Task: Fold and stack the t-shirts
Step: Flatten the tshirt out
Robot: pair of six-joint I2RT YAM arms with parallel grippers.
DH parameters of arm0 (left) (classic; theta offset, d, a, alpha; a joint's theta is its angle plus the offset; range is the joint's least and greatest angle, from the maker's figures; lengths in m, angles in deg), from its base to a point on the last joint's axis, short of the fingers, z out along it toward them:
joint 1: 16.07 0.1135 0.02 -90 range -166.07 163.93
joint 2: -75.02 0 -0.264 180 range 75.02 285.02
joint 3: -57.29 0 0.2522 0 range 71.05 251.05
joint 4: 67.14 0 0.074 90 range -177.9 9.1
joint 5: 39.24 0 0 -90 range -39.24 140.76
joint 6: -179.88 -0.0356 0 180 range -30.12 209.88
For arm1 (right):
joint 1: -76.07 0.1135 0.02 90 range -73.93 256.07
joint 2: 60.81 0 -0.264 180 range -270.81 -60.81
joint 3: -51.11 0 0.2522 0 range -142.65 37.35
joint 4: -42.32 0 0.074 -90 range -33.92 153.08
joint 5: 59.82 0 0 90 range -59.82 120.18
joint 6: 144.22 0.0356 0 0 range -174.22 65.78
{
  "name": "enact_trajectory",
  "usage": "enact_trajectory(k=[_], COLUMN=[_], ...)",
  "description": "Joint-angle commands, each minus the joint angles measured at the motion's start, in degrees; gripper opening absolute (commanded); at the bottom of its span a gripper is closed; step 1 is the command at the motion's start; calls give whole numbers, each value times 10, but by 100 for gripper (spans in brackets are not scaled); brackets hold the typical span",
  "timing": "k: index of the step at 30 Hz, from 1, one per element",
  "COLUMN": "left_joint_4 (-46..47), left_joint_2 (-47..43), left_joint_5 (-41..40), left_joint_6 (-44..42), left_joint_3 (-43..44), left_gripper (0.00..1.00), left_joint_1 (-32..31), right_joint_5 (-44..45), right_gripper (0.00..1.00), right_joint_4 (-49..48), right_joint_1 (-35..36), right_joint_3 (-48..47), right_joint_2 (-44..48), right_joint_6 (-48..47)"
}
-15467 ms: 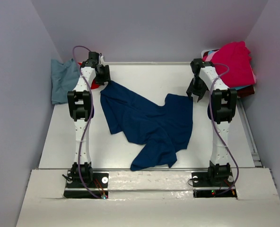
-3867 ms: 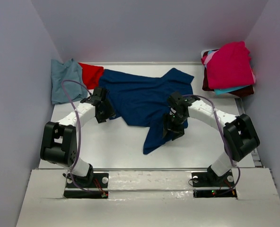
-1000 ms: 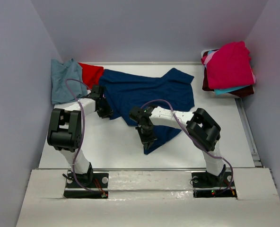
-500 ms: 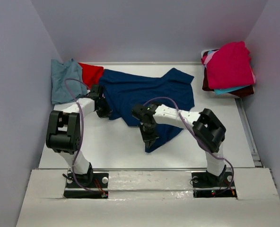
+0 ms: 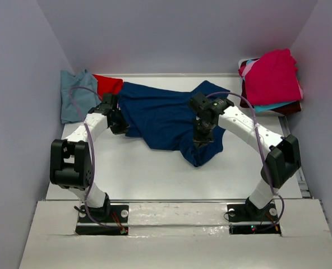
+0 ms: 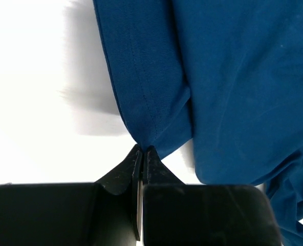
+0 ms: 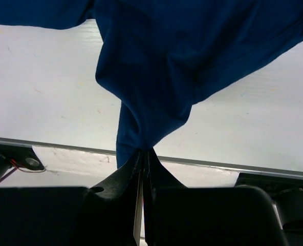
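A navy t-shirt (image 5: 160,112) lies rumpled across the middle and back of the white table (image 5: 127,174). At its left edge my left gripper (image 5: 120,128) is shut on a hem corner; the left wrist view shows the stitched hem (image 6: 141,102) pinched at the gripper (image 6: 143,149). My right gripper (image 5: 200,140) is shut on a bunch of the same t-shirt near its right front. That bunch is lifted, so the cloth (image 7: 151,77) hangs in folds from the gripper (image 7: 144,150) above the table. No print shows on the shirt.
A blue-grey t-shirt (image 5: 76,95) and a red one (image 5: 107,85) lie at the back left corner. At the back right sits a pile with a magenta t-shirt (image 5: 272,75) on top and turquoise (image 5: 267,106) and maroon (image 5: 290,109) edges below. Walls enclose three sides.
My left gripper has shut on the hem corner. My right gripper has carried its bunch of navy cloth from the front centre up and to the right, pulling the shirt's lower flap along.
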Motion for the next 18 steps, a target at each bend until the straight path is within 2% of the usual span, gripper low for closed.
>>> enact_trajectory(k=[1,18], left_joint_4=[-39,-78], left_joint_2=[-35,-72], left_joint_5=[-2,0], left_joint_6=[-19,-43], left_joint_3=[16,16], left_gripper=[6,6], left_joint_1=[19,92], right_joint_5=[18,59], right_gripper=[7,7], right_joint_4=[27,76], right_joint_1=[-17,-127], right_joint_3=[-5,-37], right_joint_2=[22,54], right_joint_6=[-11,-49])
